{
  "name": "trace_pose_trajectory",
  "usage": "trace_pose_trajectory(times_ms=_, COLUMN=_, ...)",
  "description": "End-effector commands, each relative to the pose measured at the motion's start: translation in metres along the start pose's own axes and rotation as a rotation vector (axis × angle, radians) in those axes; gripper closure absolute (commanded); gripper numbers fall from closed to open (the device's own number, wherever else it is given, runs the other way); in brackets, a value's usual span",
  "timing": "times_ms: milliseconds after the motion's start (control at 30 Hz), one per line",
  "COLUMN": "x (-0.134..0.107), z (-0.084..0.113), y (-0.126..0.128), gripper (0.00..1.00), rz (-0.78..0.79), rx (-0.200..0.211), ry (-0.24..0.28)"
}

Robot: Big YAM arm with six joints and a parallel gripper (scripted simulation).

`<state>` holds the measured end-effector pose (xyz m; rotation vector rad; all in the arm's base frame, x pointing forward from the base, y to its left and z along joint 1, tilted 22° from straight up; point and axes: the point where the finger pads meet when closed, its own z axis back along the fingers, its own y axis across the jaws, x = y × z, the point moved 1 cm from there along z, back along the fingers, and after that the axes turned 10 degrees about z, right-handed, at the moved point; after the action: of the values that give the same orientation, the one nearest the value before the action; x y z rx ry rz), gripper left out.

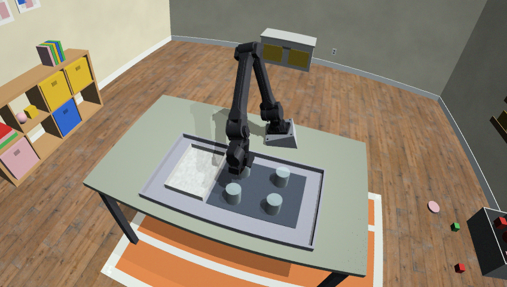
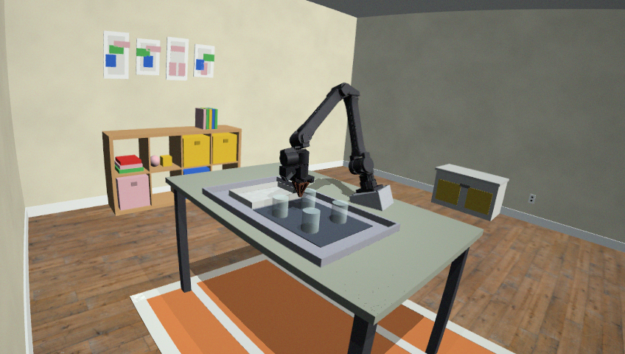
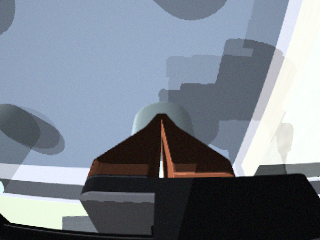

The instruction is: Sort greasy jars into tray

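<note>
Four glass jars stand mouth down on the dark drying mat [image 1: 259,194]: front left [image 1: 232,194], front right [image 1: 274,203], back right [image 1: 281,176] and back left [image 1: 245,173]. The arm partly hides the back left jar. In the exterior view this jar [image 2: 309,197] stands just right of the fingertips. My gripper [image 2: 301,191] is shut and empty, low over the mat right at this jar. I cannot tell whether it touches the jar. The white tray holds nothing.
Mat and tray lie on a steel top with a raised rim [image 1: 316,209] on the green table. The arm's base [image 1: 281,136] stands behind the rim at the back. The tray's near rim [image 1: 217,172] runs right beside the gripper.
</note>
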<state>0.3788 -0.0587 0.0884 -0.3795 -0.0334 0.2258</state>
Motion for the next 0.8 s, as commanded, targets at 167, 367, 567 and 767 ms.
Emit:
trace_pose_trajectory(times_ms=167, x=0.0028, z=0.0057, y=-0.005, gripper=1.0, rz=-0.004, rx=-0.004, ry=-0.029)
trace_pose_trajectory(times_ms=367, x=0.002, z=0.0056, y=-0.0049, gripper=1.0, rz=-0.004, rx=-0.004, ry=-0.029)
trace_pose_trajectory(times_ms=567, x=0.0014, z=0.0056, y=-0.0047, gripper=1.0, rz=-0.004, rx=-0.004, ry=-0.029)
trace_pose_trajectory(times_ms=767, x=0.0007, z=0.0056, y=-0.0046, gripper=1.0, rz=-0.004, rx=-0.004, ry=-0.029)
